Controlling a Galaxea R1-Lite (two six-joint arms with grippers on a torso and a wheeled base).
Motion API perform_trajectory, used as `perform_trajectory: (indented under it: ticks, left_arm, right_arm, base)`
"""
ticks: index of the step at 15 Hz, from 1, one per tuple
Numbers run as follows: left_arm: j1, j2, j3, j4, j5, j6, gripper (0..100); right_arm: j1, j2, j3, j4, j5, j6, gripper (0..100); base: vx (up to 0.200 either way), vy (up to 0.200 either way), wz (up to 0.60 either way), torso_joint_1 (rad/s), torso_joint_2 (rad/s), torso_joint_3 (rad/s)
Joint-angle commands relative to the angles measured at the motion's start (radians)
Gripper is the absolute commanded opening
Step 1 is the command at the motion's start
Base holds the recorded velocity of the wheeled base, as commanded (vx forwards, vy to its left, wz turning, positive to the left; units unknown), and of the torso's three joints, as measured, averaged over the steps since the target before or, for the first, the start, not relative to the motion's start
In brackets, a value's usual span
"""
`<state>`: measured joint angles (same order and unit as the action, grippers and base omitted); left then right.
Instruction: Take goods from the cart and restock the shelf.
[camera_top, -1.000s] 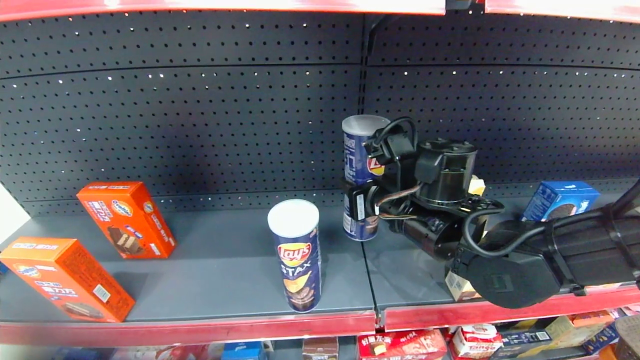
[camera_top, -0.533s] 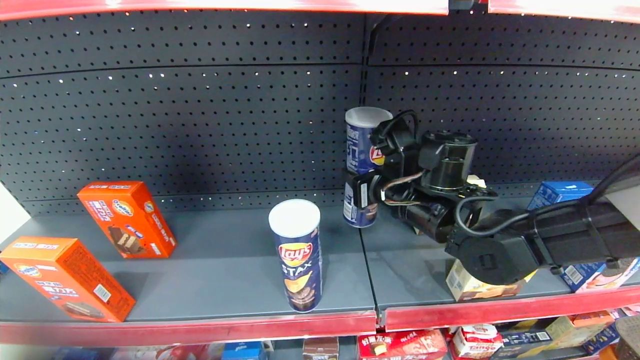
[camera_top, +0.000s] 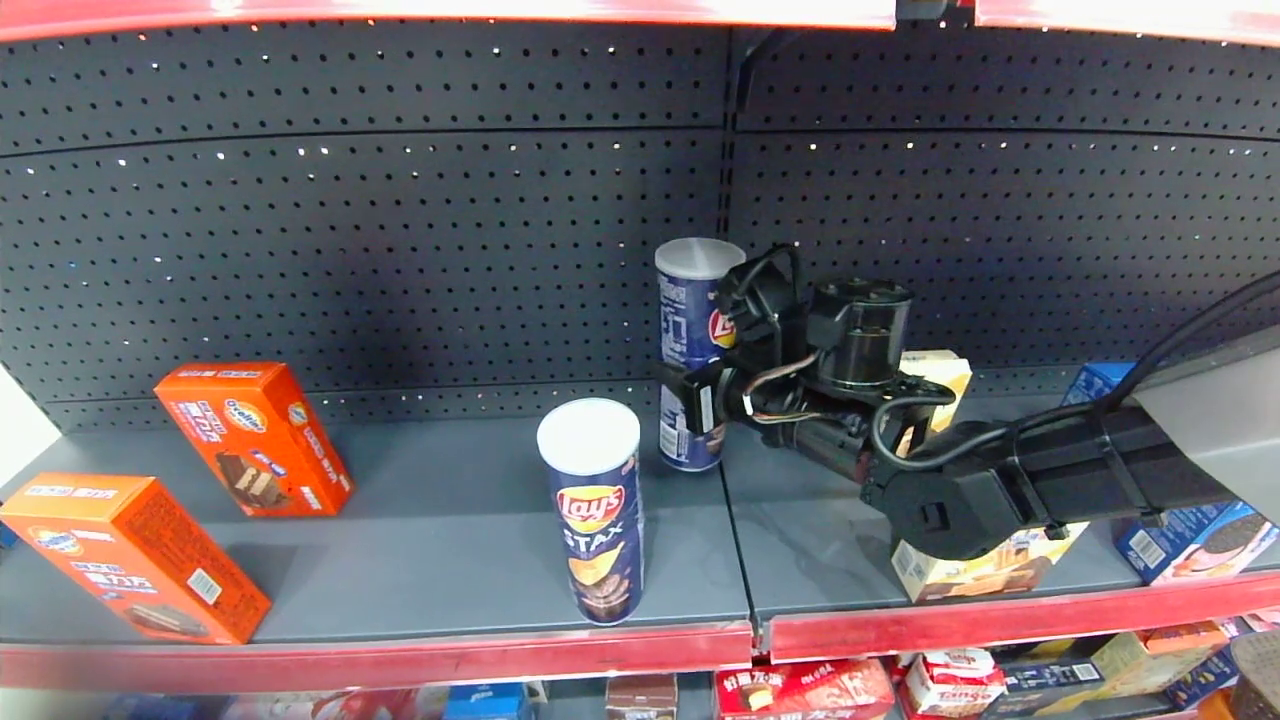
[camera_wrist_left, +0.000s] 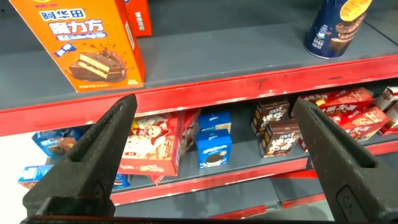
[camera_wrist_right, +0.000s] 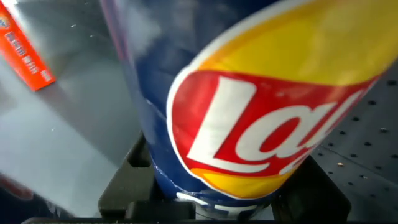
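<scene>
Head view. You see the right gripper clamped around the middle of the held chip can. The can is upright, toward the back of the grey shelf, close to the pegboard panel. Whether its base touches the shelf you cannot tell. A second chip can stands upright nearer the front edge, apart from the held one and to its left. Two orange cake boxes sit on the left end of the shelf: the rear orange box and the front orange box by the red edge strip. Under the right arm lies a cream box, with a blue cookie box at the far right.

Left wrist view. Your left gripper is spread wide with nothing between its fingers. It hangs in front of the red edge strip. Above that strip you see the front orange box and the base of the second chip can. Small blue cookie boxes and brown boxes stand on the lower shelf.

Right wrist view. The held chip can sits between the dark fingers of the right gripper, pressed on both sides. Beyond it you see the grey shelf, a corner of an orange box and the pegboard panel.
</scene>
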<state>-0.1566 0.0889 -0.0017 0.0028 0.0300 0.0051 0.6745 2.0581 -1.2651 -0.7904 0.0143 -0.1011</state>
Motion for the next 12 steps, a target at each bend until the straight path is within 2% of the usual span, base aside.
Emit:
perform_trajectory:
  ticks: [1, 6, 12]
  left_arm:
    - [0.0, 0.002, 0.0, 0.0, 0.001, -0.002, 100]
    - [0.0, 0.002, 0.0, 0.0, 0.002, -0.001, 100]
    - [0.0, 0.002, 0.0, 0.0, -0.001, 0.003, 100]
  right_arm:
    - [-0.001, 0.007, -0.007, 0.017, 0.035, 0.0, 0]
    - [0.0, 0.06, -0.1, 0.077, 0.102, 0.0, 0]
    - [-0.003, 0.137, -0.181, 0.086, 0.118, 0.0, 0]
  base:
    - [0.0, 0.0, 0.0, 0.0, 0.0, 0.0]
    - [0.0, 0.0, 0.0, 0.0, 0.0, 0.0]
    - [0.0, 0.0, 0.0, 0.0, 0.0, 0.0]
